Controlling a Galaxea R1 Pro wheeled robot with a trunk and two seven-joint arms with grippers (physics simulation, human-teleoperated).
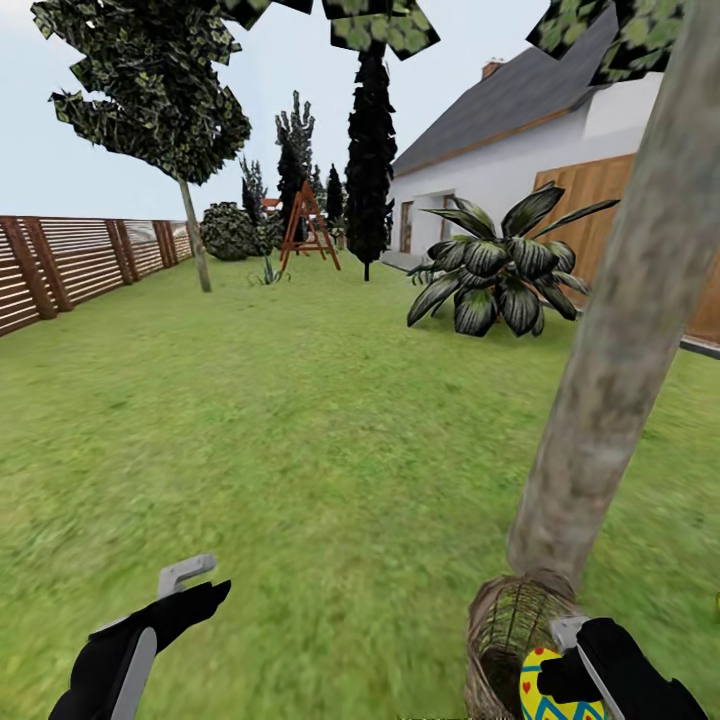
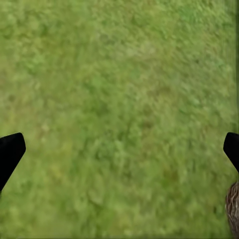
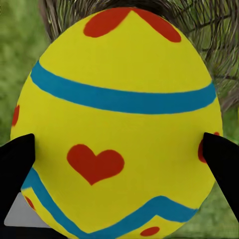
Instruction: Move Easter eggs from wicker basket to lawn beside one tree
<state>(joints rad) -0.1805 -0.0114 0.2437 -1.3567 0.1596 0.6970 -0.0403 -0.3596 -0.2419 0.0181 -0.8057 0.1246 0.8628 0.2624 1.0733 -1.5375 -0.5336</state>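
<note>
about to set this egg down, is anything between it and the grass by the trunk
Yes, the basket is in the way. The right tool holds the egg over the wicker basket, which sits against the tree base, so move sideways past the basket rim onto the lawn.

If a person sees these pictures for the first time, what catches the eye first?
The yellow egg with blue bands and red hearts, held in the right gripper just above the basket. Next, the thick tree trunk rising behind the basket at the right, and the wide lawn running toward the fence.
</note>
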